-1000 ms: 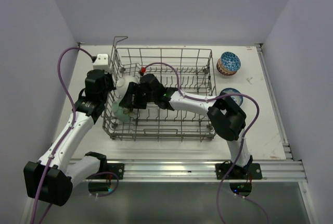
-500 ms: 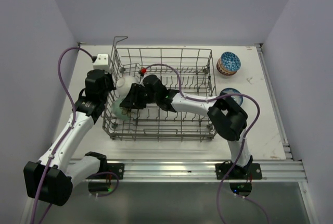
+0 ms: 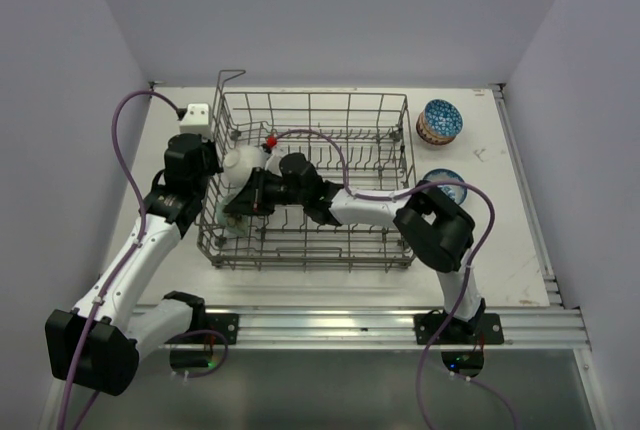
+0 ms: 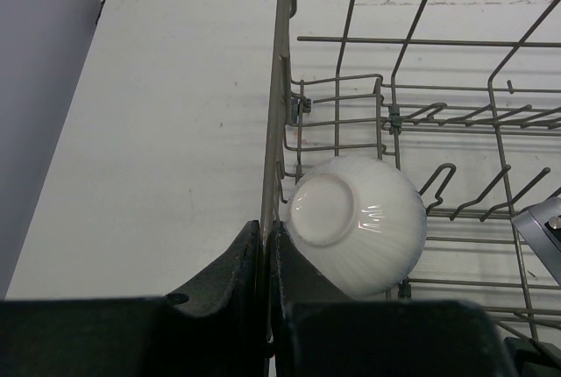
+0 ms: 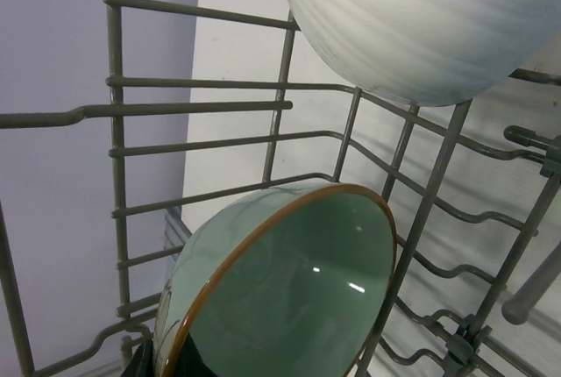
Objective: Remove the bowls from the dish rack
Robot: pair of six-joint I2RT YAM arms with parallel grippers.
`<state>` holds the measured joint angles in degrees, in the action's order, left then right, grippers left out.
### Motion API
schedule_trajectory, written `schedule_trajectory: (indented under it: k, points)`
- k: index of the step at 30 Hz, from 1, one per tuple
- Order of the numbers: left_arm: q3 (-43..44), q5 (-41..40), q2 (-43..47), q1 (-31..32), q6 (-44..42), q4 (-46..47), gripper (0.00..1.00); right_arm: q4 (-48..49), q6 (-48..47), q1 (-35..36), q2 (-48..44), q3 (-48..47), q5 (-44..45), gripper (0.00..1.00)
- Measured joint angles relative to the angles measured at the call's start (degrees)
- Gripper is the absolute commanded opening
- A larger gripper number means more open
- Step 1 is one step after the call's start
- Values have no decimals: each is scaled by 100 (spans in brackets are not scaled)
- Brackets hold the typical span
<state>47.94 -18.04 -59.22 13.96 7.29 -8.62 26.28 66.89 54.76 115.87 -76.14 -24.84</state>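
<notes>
The grey wire dish rack (image 3: 312, 250) stands mid-table. My left gripper (image 3: 212, 172) is shut on its left rim wire (image 4: 279, 88), with the fingers (image 4: 230, 263) clamped on either side. A plain white bowl (image 4: 355, 224) leans base-out just inside that rim and also shows from above (image 3: 240, 163). My right gripper (image 3: 247, 200) reaches into the rack's left end. It is shut on the rim of a pale green bowl (image 5: 280, 289) with a brown edge, one dark finger (image 5: 140, 366) showing outside the rim. The white bowl (image 5: 421, 17) hangs just above the green one.
A brown and blue patterned bowl (image 3: 439, 121) and a blue bowl (image 3: 443, 180) sit on the table to the right of the rack. The blue one is partly behind my right arm's elbow. A white box (image 3: 194, 112) sits on my left arm, at the gripper. Rack tines (image 5: 429, 210) crowd the green bowl.
My right gripper has moved slightly left and toward the front, and now covers the green bowl in the top view. My left arm has not moved.
</notes>
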Motion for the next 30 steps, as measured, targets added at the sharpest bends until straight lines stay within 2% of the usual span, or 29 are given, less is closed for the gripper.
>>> schedule_trajectory:
  k: [7, 11, 16, 22, 30]
  points:
    - [0, -15, 0, 0, 0, 0, 0, 573, 302, -61, -7, 240, -175, 0]
    - [0, -17, 0, 0, 2, 0, 0, 243, 83, -122, -275, 240, -146, 0]
    - [0, -26, 0, 7, 0, 0, 0, -1346, -918, -216, -1191, -101, 352, 0]
    - [0, -37, 0, 7, 0, 0, 0, -3119, -2068, -501, -2498, -560, 1397, 0]
    - [0, -39, 0, 9, 2, 0, 0, -5154, -3344, -1521, -4085, -562, 2924, 0]
